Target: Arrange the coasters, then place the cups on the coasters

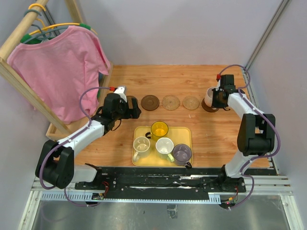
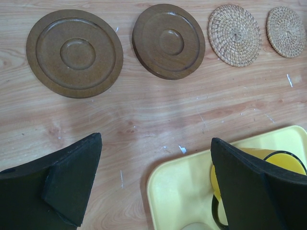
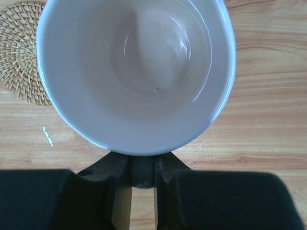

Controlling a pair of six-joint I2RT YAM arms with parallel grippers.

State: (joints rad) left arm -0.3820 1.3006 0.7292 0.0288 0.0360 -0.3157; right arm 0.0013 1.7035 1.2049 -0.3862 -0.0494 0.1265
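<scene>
Two dark brown coasters (image 2: 75,52) (image 2: 168,40) and two tan woven coasters (image 2: 234,35) (image 2: 286,31) lie in a row on the wooden table. My left gripper (image 2: 156,179) hangs open and holds nothing, near that row's left end (image 1: 130,110), above the far left corner of the yellow tray (image 1: 186,136). On the tray stand the yellow cup (image 1: 159,129), beige cup (image 1: 142,144), white cup (image 1: 164,145) and grey-purple cup (image 1: 182,153). My right gripper (image 3: 142,172) is shut on the handle of the pale pink cup (image 3: 136,72), over a third dark coaster (image 1: 209,108) at the row's right end.
A pink shirt (image 1: 62,67) hangs on a wooden rack (image 1: 19,84) at the back left, close to my left arm. Grey walls close off the back and the right side. A woven coaster (image 3: 19,52) lies just left of the pink cup.
</scene>
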